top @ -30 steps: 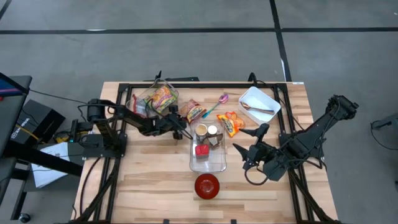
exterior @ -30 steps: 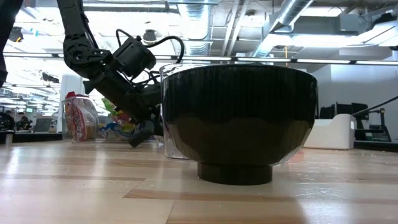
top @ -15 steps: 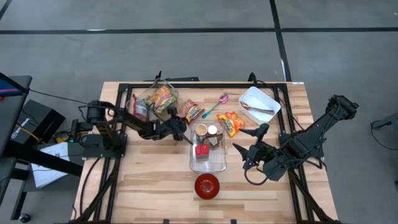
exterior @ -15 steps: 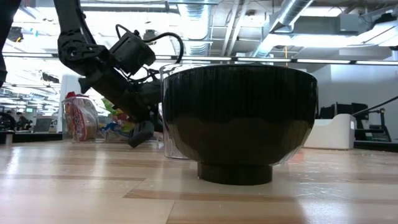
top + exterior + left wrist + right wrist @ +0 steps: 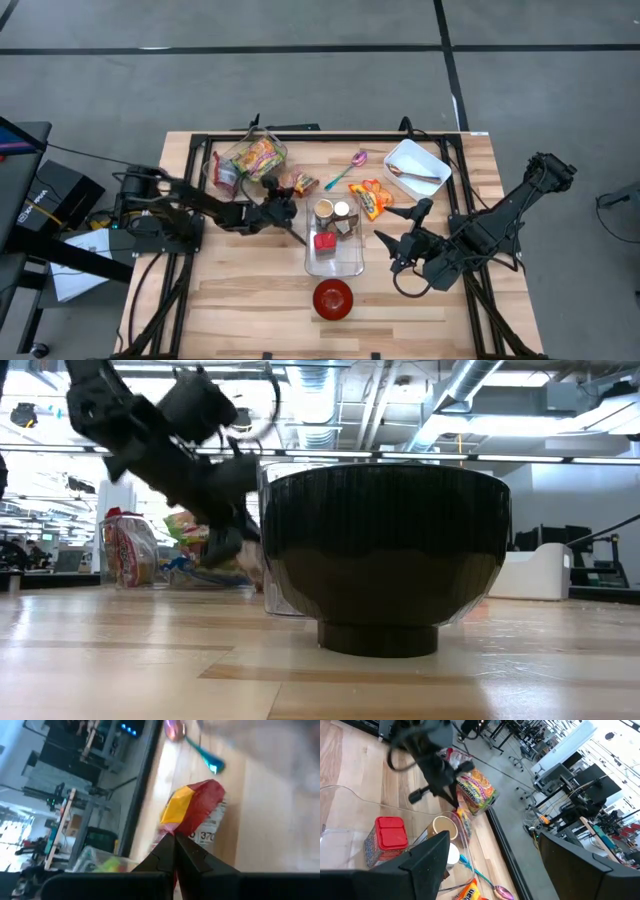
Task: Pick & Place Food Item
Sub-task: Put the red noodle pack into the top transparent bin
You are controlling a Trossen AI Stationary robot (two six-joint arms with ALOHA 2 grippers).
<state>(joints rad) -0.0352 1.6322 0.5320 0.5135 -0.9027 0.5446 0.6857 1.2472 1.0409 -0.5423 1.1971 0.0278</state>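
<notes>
We note the task's thing as a small snack packet (image 5: 195, 812): red foil with a yellow corner and a pale printed panel carrying dark digits. In the left wrist view the left gripper (image 5: 175, 851) has its jaws pressed together, pinching one end of the snack packet. From above, the packet (image 5: 298, 183) sits at the gripper (image 5: 290, 200), just left of the clear tray (image 5: 335, 262) and near the big noodle bag (image 5: 255, 157) on the far left part of the counter (image 5: 250, 290).

Whether the packet rests on the wood or is lifted clear we cannot tell; the low view shows the left arm blurred, and the black bowl (image 5: 385, 550) blocks most of the scene behind it. The packet's print is too smeared to read beyond a few digits. From above, the packet is partly covered by the gripper.

In the high view its long axis looks to run roughly left to right, though the gripper covers too much for us to be sure; in the wrist view the yellow corner lies at the end away from the jaws.

The right gripper (image 5: 398, 240) waits right of the tray, jaws spread, holding nothing. A pink spoon (image 5: 352, 163) lies beyond the tray.
</notes>
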